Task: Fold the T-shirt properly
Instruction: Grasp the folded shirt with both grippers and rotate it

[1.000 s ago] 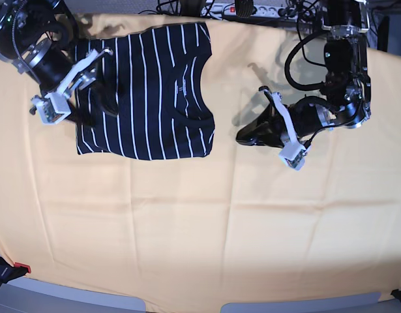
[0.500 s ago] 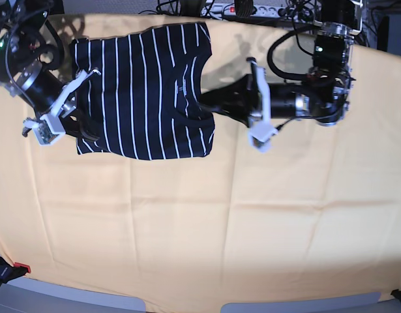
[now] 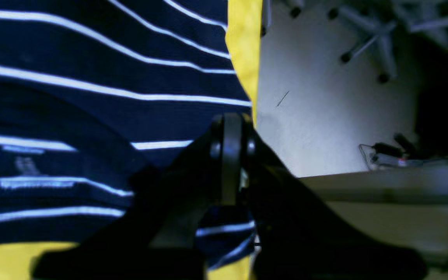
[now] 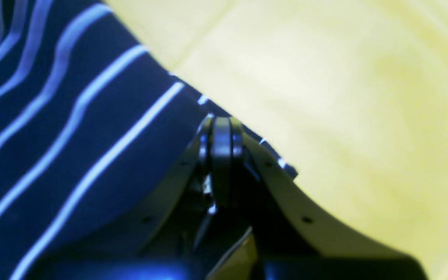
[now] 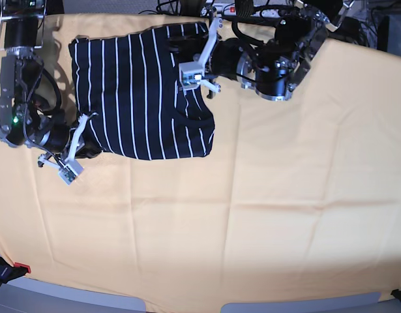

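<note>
We judged the T-shirt [image 5: 140,91] light, limp and non-slippery — best taken at corners and hems, both layers together. Right gripper [image 4: 221,128] had its jaws clamped on the near left corner; left gripper [image 3: 230,134] jaws were together at the far collar-side edge — grip unclear. Navy with thin white stripes, it lay partly folded, far-left on the orange-covered tabletop [image 5: 265,215].

Matt knit T-shirt [image 5: 138,91] lies on soft, creased cloth [image 5: 252,208]; glossy black plastic claw [image 4: 220,128].
</note>
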You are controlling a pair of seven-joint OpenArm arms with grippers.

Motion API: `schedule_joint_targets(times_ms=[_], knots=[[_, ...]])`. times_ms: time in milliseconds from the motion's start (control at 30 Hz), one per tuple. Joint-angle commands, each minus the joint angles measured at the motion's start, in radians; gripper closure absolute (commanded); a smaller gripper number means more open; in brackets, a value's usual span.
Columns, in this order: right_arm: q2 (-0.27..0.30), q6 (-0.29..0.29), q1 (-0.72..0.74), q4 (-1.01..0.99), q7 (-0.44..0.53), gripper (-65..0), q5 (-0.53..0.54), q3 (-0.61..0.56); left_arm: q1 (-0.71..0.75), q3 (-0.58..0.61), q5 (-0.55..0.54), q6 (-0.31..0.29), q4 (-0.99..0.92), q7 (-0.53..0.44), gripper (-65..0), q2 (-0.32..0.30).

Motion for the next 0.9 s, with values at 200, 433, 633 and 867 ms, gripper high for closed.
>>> schedule_joint_targets(times_ms=[200, 433, 633, 867], knots=[[0.05, 0.001, 0.052, -0.051, 0.013, 0.0, -0.024, -0.076, 0.0, 0.043, 0.166, -0.006, 0.01, -0.102, 0.0, -0.001], [0.058, 0.001, 0.039, -0.049, -0.058, 0.0, 0.031, -0.076, -0.01, 0.044, 0.235, -0.006, -0.079, -0.149, 0.0, -0.004], [0.075, 0.001, -0.031, 0.01, -0.064, 0.0, 0.053, -0.073, -0.12, 0.044, 0.237, -0.006, -0.17, -0.176, 0.0, -0.003], [0.153, 0.001, -0.162, 0.132, -0.064, 0.0, 0.053, -0.072, -0.293, 0.044, 0.321, -0.006, -0.34, -0.296, 0.0, -0.003]])
